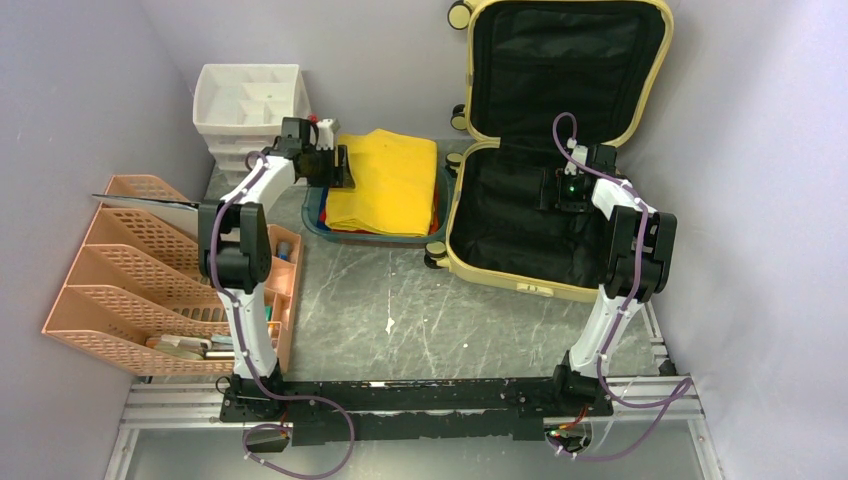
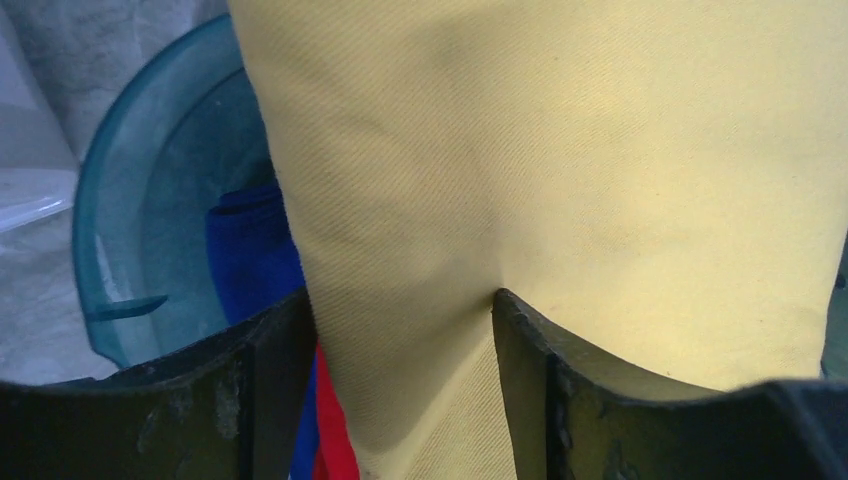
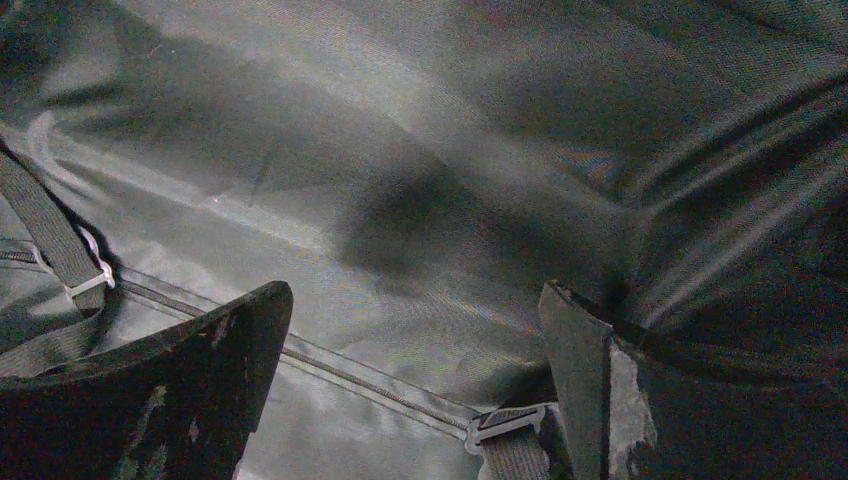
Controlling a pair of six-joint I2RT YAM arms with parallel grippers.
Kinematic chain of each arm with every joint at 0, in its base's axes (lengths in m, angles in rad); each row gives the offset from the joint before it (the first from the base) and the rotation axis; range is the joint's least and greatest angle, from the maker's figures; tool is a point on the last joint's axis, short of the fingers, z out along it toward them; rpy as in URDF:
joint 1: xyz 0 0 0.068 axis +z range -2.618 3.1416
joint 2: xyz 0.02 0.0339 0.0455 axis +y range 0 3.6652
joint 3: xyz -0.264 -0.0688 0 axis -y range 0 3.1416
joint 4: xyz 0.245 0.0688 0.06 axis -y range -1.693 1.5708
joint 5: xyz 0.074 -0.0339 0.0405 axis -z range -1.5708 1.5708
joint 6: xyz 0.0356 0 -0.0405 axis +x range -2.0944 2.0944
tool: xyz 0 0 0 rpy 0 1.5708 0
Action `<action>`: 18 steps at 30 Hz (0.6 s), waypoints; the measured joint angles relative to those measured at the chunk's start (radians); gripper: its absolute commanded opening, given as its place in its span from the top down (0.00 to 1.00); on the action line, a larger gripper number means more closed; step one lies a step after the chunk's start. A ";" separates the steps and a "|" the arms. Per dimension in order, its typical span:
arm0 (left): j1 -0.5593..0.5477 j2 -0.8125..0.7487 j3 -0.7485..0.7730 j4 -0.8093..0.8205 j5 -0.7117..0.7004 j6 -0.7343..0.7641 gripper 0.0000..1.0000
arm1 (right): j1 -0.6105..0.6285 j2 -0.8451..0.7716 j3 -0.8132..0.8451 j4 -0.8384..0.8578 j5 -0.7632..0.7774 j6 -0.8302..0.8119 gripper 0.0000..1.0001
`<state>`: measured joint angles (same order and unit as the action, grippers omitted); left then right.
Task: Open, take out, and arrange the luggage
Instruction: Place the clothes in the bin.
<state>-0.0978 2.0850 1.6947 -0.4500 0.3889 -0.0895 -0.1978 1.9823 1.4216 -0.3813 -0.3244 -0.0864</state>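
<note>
Left gripper (image 2: 402,300) parted over yellow cloth (image 1: 385,185) (in teal tray (image 2: 120,200)); right gripper (image 3: 412,295) spread wide inside luggage (image 1: 480,268).

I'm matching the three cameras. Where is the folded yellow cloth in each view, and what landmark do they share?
Top external: the yellow cloth lies on the teal tray, upper middle, left of the luggage.
Left wrist: it fills most of the frame, between the fingers of the left gripper.
Right wrist: not in it; only the luggage's black lining shows.
Shared landmark: the teal tray, in top external and left wrist; the luggage ties in right wrist.
</note>
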 measured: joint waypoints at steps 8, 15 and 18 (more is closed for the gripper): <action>0.003 -0.077 -0.020 0.026 -0.003 -0.002 0.32 | -0.002 0.000 0.000 0.000 -0.007 0.000 0.00; 0.004 -0.123 -0.093 0.016 0.016 0.002 0.31 | -0.003 0.000 0.000 0.000 -0.021 0.000 0.00; 0.005 -0.125 -0.131 0.002 0.013 0.019 0.30 | -0.003 0.000 0.000 0.000 -0.025 0.000 0.00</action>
<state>-0.0929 1.9598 1.5635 -0.4477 0.4019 -0.0708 -0.2008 1.9823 1.4216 -0.3813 -0.3496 -0.0864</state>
